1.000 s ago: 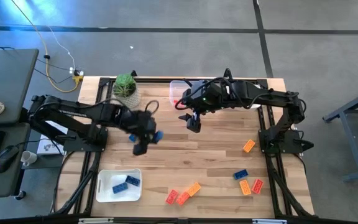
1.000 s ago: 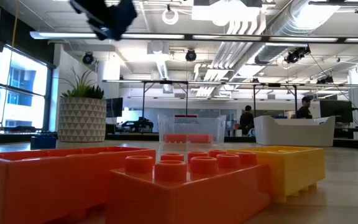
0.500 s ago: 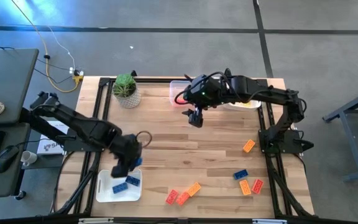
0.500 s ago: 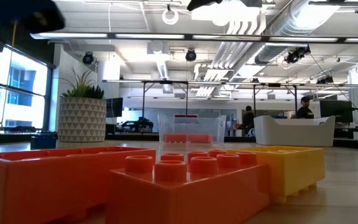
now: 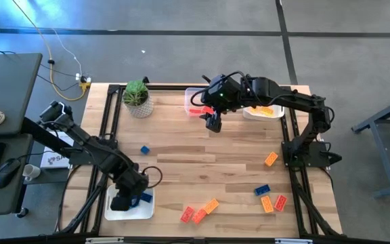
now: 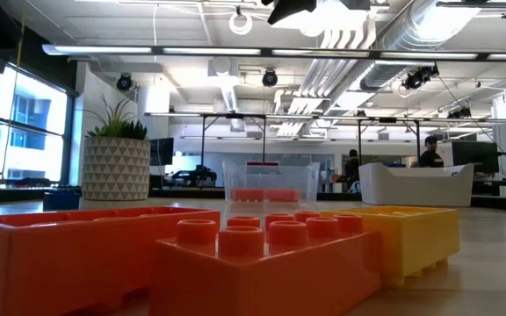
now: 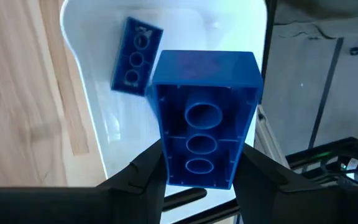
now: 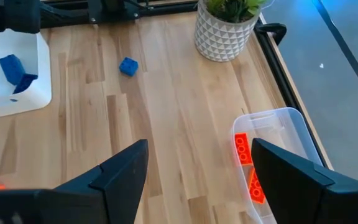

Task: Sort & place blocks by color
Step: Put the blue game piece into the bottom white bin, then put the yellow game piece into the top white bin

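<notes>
Here, left tool (image 7: pixel 201 171): holding a blue block (image 7: pixel 204 118) over the white tray (image 7: pixel 229 25).
Right tool (image 8: pixel 197 171): wide, above the clear bin (image 8: pixel 284 134).

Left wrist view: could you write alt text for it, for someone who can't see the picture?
A blue brick, hollow underside facing the camera, sits between the left gripper's two dark fingers, over a white tray. A second blue brick lies flat in that tray, with the wooden table alongside.
</notes>
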You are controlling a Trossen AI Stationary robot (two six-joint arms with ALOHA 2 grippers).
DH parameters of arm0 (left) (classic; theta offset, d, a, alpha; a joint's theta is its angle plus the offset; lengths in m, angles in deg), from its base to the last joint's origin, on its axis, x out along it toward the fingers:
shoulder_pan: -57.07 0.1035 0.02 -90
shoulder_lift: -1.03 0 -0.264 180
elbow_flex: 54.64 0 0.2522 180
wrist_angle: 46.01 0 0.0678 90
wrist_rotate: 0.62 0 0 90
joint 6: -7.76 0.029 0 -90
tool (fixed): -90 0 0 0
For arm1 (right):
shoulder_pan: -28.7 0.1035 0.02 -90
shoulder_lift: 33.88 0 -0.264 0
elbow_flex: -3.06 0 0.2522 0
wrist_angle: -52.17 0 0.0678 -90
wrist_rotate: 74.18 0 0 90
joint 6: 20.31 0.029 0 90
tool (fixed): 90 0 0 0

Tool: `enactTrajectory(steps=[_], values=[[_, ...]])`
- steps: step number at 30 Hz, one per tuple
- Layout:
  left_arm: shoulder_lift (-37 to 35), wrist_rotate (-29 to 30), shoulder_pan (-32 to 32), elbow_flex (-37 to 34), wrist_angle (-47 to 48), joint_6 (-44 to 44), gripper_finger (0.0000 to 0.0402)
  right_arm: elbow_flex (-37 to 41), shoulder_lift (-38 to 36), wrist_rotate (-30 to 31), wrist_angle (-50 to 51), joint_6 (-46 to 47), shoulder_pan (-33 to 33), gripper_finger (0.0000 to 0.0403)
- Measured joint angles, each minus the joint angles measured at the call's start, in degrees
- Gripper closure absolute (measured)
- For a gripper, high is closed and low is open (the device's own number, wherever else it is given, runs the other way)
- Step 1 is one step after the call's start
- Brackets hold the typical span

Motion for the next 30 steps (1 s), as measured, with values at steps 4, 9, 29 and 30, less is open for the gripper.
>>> enactTrajectory(steps=[4,9,29,30], values=[[0.51,-0.05,0.06,0.0,0.74,-0.85,0.0247,0.0,0.0,0.0,0.86,0.0,-0.27,0.013],[0.41,-0.05,0.15,0.0,0.68,-1.43,0.021,0.0,0.0,0.02,4.2,0.2,-0.48,0.013],[-5.33,5.93,8.69,0.59,0.83,2.91,0.0181,0.0,0.0,2.03,18.32,5.8,-0.16,0.013],[-5.98,7.19,9.66,0.59,0.99,3.42,0.0181,0.0,0.0,2.34,19.03,6.28,-0.03,0.013]])
